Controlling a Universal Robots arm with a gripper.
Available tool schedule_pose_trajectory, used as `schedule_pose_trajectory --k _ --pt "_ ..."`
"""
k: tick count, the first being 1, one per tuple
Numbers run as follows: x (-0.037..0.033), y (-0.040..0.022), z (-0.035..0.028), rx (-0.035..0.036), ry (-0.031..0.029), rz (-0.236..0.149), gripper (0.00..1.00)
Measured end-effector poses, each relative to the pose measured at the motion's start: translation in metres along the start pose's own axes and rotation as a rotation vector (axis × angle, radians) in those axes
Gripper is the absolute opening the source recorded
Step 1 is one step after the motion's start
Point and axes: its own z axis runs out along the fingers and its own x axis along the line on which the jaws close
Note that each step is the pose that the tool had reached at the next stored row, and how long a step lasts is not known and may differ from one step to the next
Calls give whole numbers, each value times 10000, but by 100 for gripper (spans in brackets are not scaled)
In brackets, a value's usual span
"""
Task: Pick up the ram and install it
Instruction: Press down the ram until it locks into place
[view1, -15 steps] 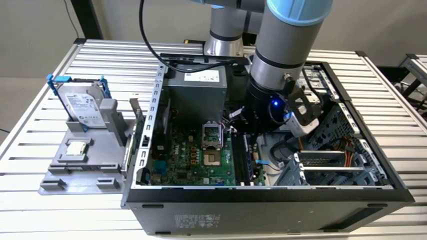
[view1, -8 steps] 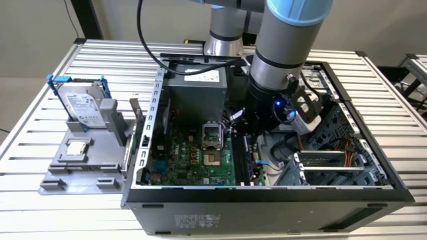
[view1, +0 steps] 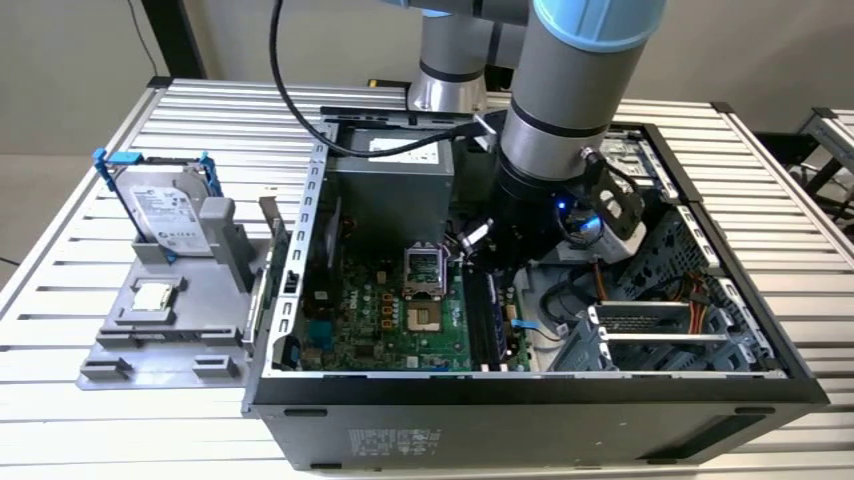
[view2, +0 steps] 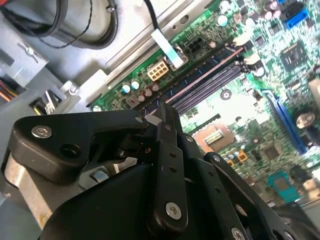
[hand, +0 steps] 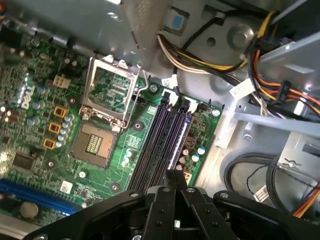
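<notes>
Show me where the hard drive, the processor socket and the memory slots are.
hard drive (view1: 171, 212): exterior view, on its silver top face.
processor socket (hand: 94, 145): first wrist view, on the open contact grid.
memory slots (hand: 165, 140): first wrist view, midway along the dark parallel slots.

No legible text or labels.

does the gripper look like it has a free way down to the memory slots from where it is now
Probably yes. In the first wrist view the gripper sits just over the dark memory slots, with nothing between them. The bundled cables lie off to the side, near the case wall, so they don't seem to block the drop.
</notes>
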Motion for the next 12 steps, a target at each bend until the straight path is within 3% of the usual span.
schedule_pose_trajectory --k 9,12 --pt "1 0 3 -17 -14 -1553 0" --pt "1 0 7 -72 -42 -1941 0"
